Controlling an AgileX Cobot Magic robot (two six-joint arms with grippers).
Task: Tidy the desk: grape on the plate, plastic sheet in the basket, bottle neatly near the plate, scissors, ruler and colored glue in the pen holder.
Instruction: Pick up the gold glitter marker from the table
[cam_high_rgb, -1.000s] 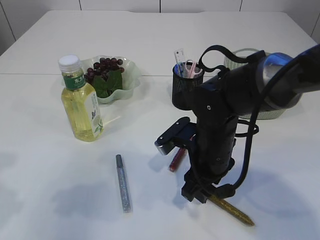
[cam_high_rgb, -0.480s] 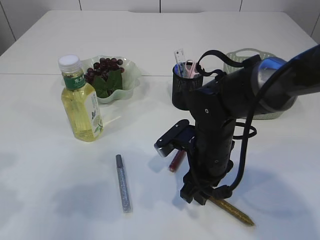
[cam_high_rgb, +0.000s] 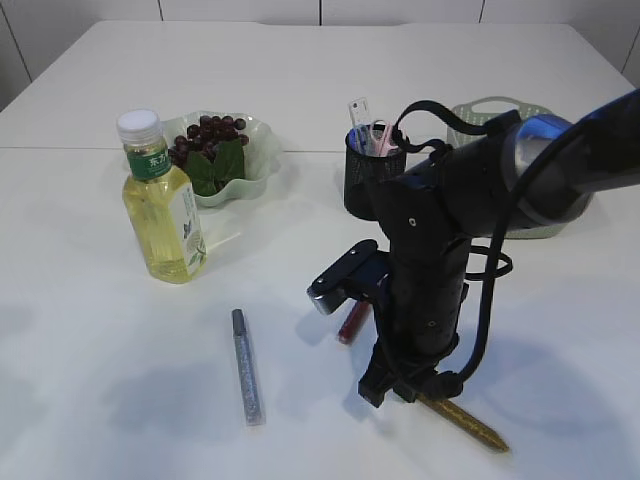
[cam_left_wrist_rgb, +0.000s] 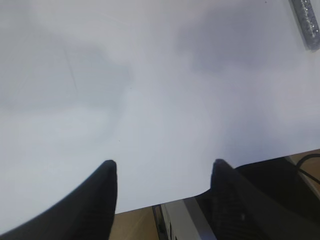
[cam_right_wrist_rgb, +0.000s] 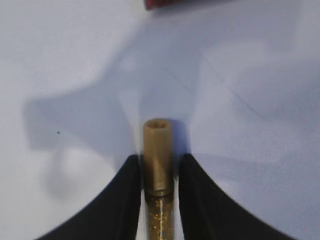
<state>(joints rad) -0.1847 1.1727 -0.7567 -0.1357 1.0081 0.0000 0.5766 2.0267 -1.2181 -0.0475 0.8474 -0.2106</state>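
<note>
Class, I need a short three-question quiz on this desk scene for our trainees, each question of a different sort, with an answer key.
1. True or false: the grapes are already on the plate.
2. Multiple choice: which glue stick do the right pincer's fingers close around? A) silver glue stick B) gold glue stick C) red glue stick
3. Fill the blank: the bottle stands ____ on the table, beside the plate.

Key
1. True.
2. B. In the right wrist view the fingers sit on both sides of its cap end.
3. Upright.
</note>
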